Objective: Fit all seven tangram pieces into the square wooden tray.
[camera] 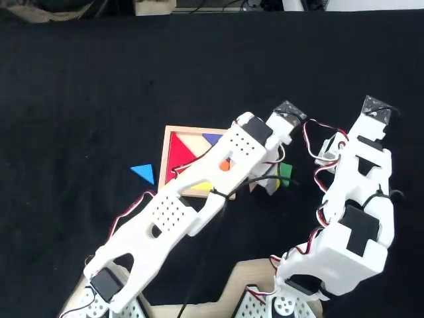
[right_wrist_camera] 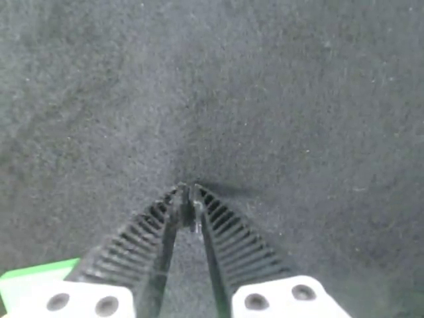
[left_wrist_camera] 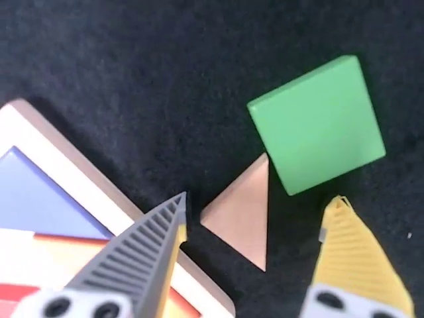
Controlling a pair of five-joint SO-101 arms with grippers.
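My left gripper (left_wrist_camera: 260,201) hangs spread open low over the black cloth (camera: 99,86). One finger is by the edge of the square wooden tray (left_wrist_camera: 99,199), and the tan triangle (left_wrist_camera: 242,218) lies loose between the two. Just past the triangle sits the green square (left_wrist_camera: 317,122), its edge close to the triangle's tip. The tray already holds red, blue, orange and yellow pieces. A light-blue triangle (camera: 144,172) lies on the cloth beyond the tray's opposite side. My right gripper (right_wrist_camera: 189,193) is pinched closed on nothing, over bare cloth near the green square.
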